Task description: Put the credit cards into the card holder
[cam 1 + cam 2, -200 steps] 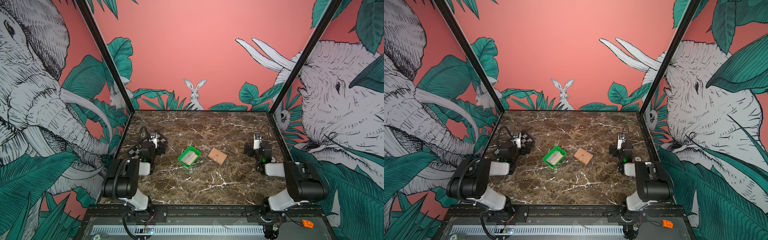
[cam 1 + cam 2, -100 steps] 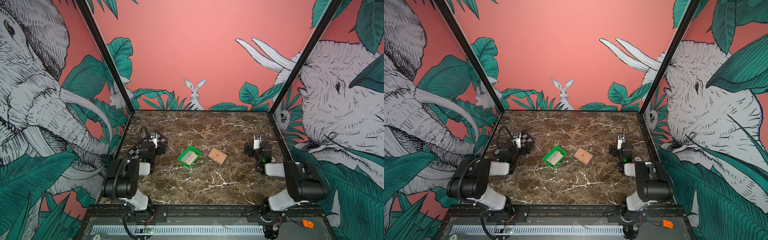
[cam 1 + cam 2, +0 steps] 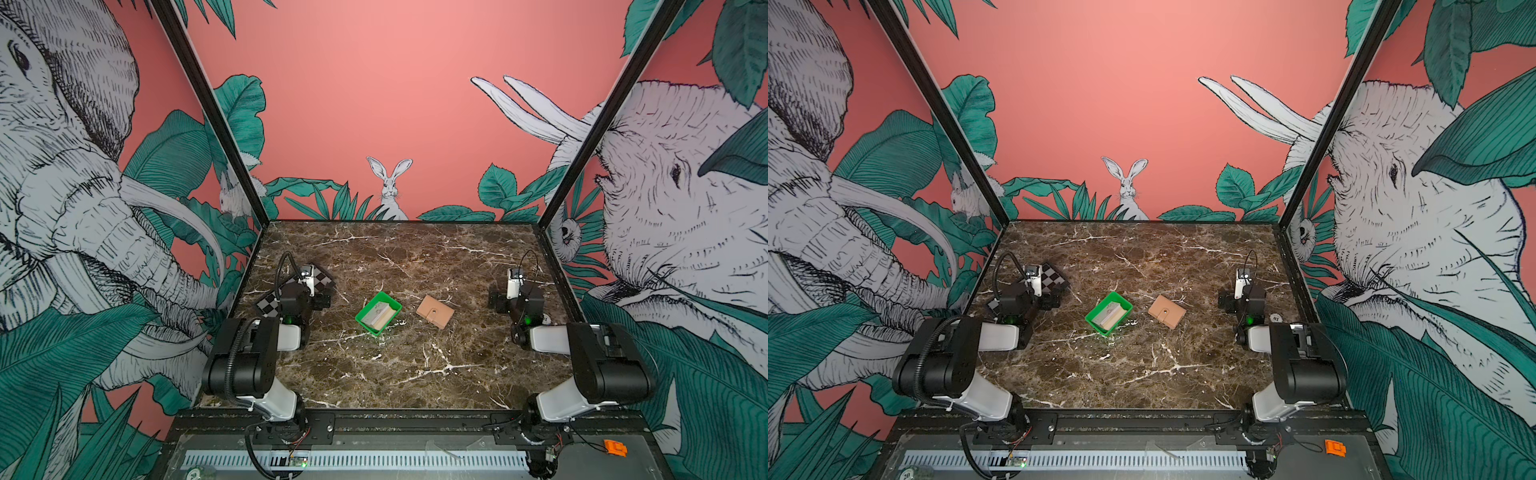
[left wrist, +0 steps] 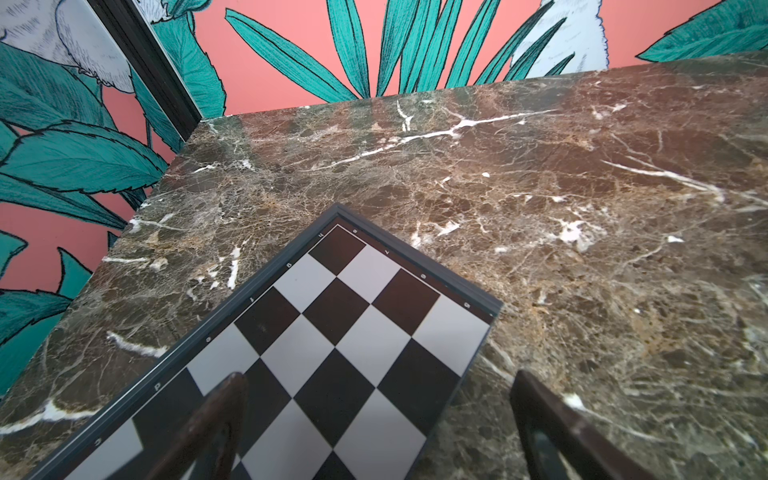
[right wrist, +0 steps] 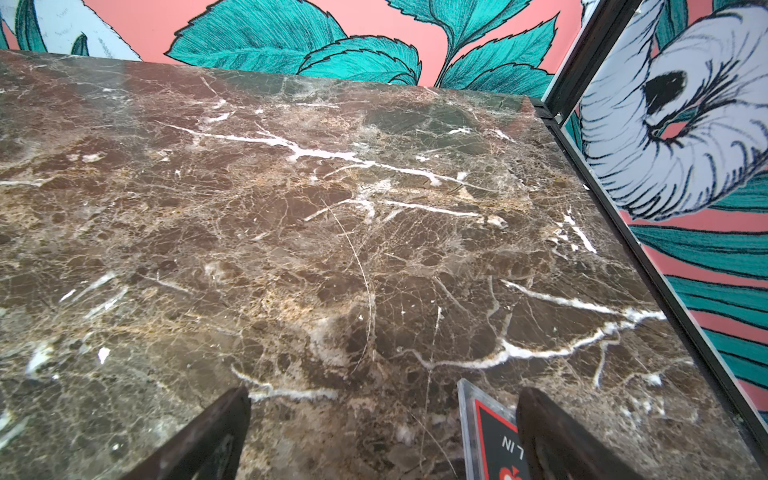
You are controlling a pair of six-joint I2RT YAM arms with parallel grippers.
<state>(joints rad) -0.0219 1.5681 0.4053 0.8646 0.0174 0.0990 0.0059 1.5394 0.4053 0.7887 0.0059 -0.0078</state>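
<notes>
Lighting is bright, even and diffuse in all views. On the marble table (image 3: 399, 365) shadows are soft and short; a faint one lies beside the green tray (image 3: 365, 322). No harsh glare: the table (image 5: 291, 95) carries only a dull sheen toward its far edge. Both top views are sharp at centre, with wall lines splaying toward the frame edges. In the wrist views the near fingertips (image 4: 216, 419) are dark and blurred; the checkered board (image 4: 332, 332) is crisp.
</notes>
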